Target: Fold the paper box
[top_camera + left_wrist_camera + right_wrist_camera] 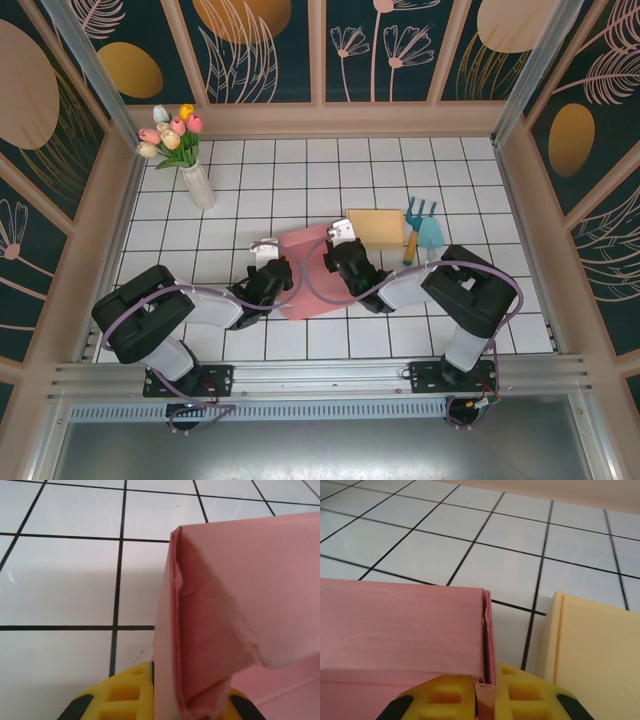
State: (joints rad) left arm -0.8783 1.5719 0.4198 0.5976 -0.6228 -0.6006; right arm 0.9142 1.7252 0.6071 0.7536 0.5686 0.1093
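Two grippers, both closed on one item; three bystanding items also listed.

1. Pink paper box [306, 290], partly folded, thin card. It lies on the white tiled table [300, 170] near the middle, between the two arms. Its base is flat on the tiles, and walls are raised at the left and right edges.

2. Left gripper [274, 263], with yellow ribbed fingers [125, 697]. The jaws are nearly together, with only the thickness of card between them. In the left wrist view they pinch the foot of an upright pink wall at the box's left edge. A second creased panel bends off that wall to the right.

3. Right gripper [336, 244], with yellow ribbed fingers [530, 697]. The jaws are drawn in to a narrow slot. In the right wrist view the end of a doubled pink wall stands in that slot, touching both fingers. This is at the box's far right corner.

4. Pale yellow rectangular paper box [375, 228], lying flat just beside the pink box's far right corner. Neither gripper touches it.

5. Teal garden hand tools with wooden handles [424, 232], lying immediately right of the yellow box.

6. White ribbed vase of mixed tulips [190, 165], upright at the far left of the table, well apart from both grippers.
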